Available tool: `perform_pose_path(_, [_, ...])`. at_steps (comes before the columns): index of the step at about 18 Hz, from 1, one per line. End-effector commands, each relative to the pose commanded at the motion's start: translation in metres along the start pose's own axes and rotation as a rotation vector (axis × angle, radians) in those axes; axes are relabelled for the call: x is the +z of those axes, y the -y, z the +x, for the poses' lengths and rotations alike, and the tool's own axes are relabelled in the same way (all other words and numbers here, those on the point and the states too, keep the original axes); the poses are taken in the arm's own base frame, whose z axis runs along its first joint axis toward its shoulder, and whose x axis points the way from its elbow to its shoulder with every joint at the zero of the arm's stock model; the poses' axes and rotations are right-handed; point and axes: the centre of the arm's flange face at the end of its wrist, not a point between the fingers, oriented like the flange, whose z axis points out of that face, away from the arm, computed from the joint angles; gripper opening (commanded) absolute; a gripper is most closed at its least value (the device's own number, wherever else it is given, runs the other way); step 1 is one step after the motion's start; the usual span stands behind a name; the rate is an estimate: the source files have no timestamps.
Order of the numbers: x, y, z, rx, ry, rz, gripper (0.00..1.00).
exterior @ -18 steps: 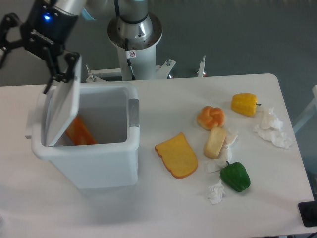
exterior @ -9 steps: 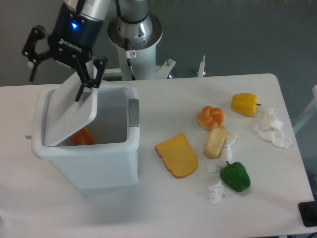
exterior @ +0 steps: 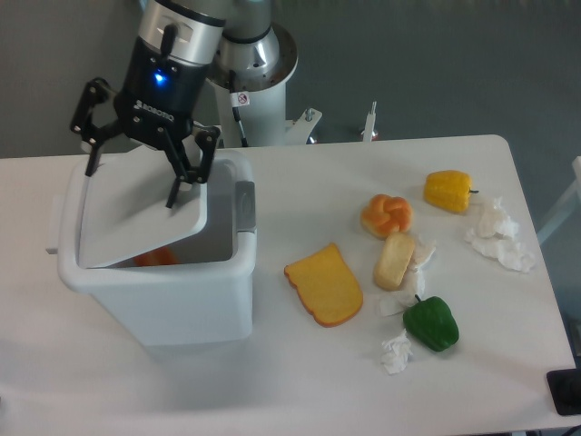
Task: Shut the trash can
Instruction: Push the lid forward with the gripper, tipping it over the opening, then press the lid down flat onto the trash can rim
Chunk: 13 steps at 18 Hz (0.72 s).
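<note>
The trash can (exterior: pixel 163 295) is a big white bin at the left of the table. Its flat white lid (exterior: pixel 136 218) slopes down over most of the opening, hinged at the left, with its free right edge still raised. A grey latch tab (exterior: pixel 245 205) sits on the right rim. A bit of orange object (exterior: pixel 156 258) shows inside under the lid. My gripper (exterior: pixel 134 177) is open, its black fingers spread wide over the lid's upper edge, one fingertip (exterior: pixel 172 198) on the lid. Nothing is held.
To the right of the bin lie a yellow bread slice (exterior: pixel 324 284), an orange bun (exterior: pixel 387 214), a pale roll (exterior: pixel 395 260), a yellow pepper (exterior: pixel 448 190), a green pepper (exterior: pixel 431 322) and crumpled tissues (exterior: pixel 497 234). The robot base (exterior: pixel 245 77) stands behind the bin.
My gripper has swept rightward over the bin, and the lid has swung from nearly upright down to a low slope over the opening.
</note>
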Motion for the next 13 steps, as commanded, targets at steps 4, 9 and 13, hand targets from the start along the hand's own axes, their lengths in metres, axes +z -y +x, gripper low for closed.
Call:
perform_pose_path(4, [0.009, -0.011, -0.002, 0.024, -0.007, -0.024, 1.0])
perform_pose_path(9, [0.015, -0.022, -0.008, -0.005, 0.002, -0.05, 1.0])
perform_pose_path(13, [0.02, -0.032, -0.007, -0.021, -0.006, -0.068, 1.0])
